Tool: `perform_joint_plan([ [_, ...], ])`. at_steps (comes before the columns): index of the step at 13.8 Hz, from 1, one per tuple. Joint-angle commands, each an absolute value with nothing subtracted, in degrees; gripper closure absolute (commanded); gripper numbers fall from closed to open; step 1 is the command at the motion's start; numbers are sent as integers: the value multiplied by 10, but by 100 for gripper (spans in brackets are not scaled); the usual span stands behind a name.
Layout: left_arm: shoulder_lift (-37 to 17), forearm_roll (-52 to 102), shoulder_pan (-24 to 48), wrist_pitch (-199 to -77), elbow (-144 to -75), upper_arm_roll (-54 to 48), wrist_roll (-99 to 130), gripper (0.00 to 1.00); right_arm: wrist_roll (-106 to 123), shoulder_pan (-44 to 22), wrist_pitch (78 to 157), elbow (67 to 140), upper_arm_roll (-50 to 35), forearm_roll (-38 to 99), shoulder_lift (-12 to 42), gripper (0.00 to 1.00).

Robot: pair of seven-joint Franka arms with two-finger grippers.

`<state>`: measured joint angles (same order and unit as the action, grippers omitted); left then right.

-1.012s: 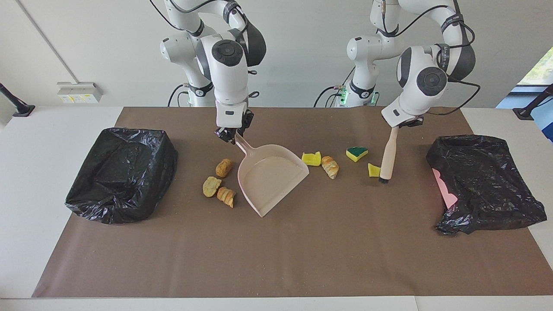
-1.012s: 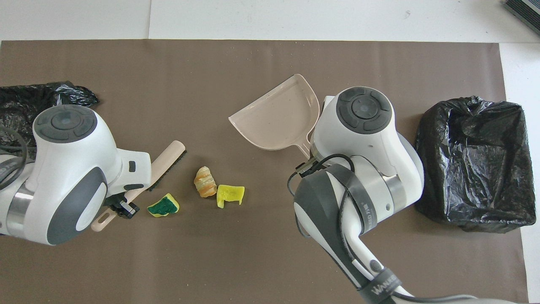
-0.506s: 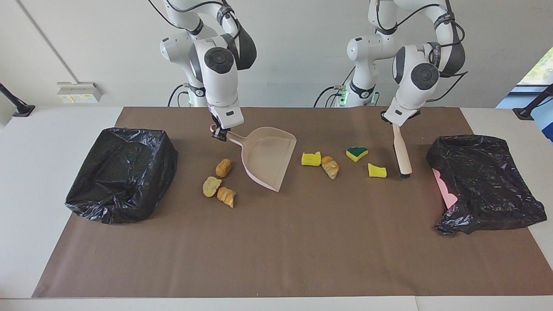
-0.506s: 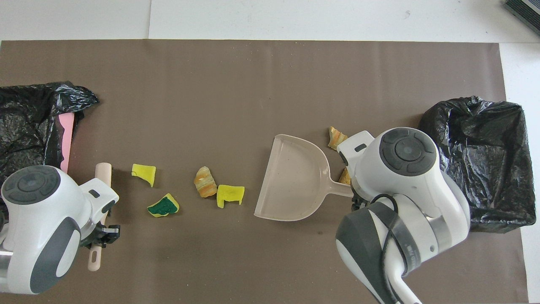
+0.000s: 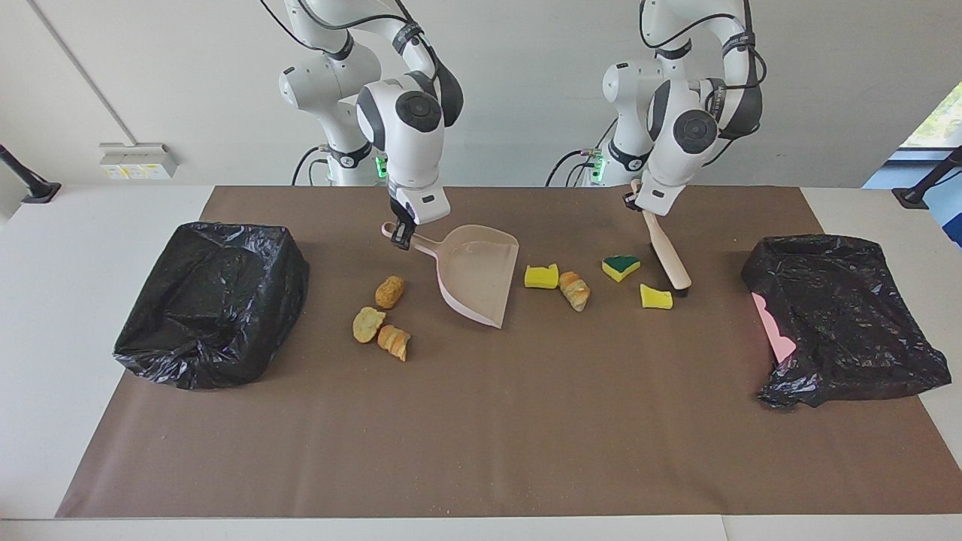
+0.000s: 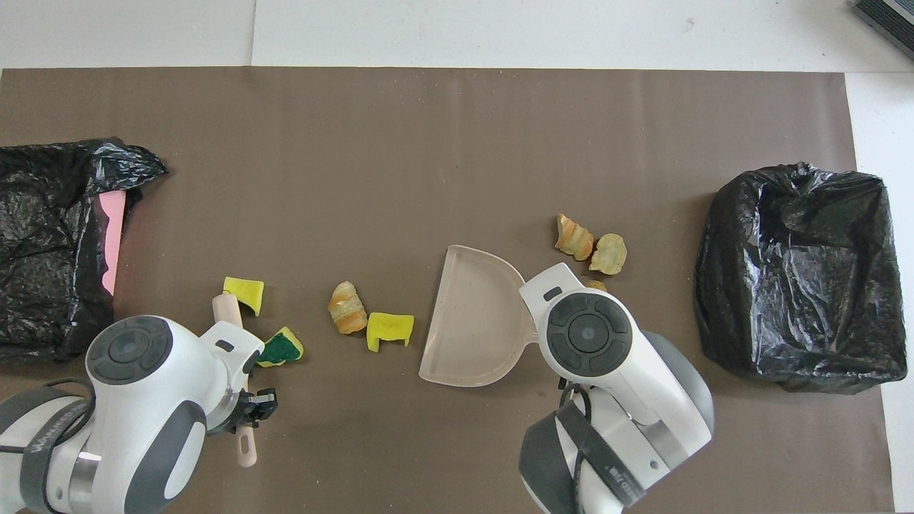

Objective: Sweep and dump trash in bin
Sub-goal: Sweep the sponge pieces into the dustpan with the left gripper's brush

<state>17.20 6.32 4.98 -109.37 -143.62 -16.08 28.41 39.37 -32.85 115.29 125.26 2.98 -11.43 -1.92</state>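
On the counter, the right pincer was clamped on the dustpan handle, its mouth turned toward four pieces of trash: sponges and bread. The left pincer was clamped on the brush, its bristles beside the sponge nearest that arm's end. Three bread pieces lay at the pan's back, likely to be missed. A fast stroke could flick the light sponges past the pan; its lip seemed tilted, so pieces might slip beneath. Bins stood at both ends

Facing view: high, across the counter, looking toward the robots. Overhead view: steeply down from above the robots' end. Shared: brown mat, both black bags.
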Motion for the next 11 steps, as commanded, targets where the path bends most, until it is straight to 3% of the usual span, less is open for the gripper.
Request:
perform_joint_plan([
  [1,137,82,102,-1160,-1446,-154,293,100,380,-332,1212,1300,29,-130,-33,100],
  [6,84,137,177,-1259,-1430,-154,286,100,369,-343,1222,1291,26,-120,-14,100],
  [11,55,177,256,-1267,-1381,-156,280,100,367,-343,1218,1288,25,-120,-12,100],
])
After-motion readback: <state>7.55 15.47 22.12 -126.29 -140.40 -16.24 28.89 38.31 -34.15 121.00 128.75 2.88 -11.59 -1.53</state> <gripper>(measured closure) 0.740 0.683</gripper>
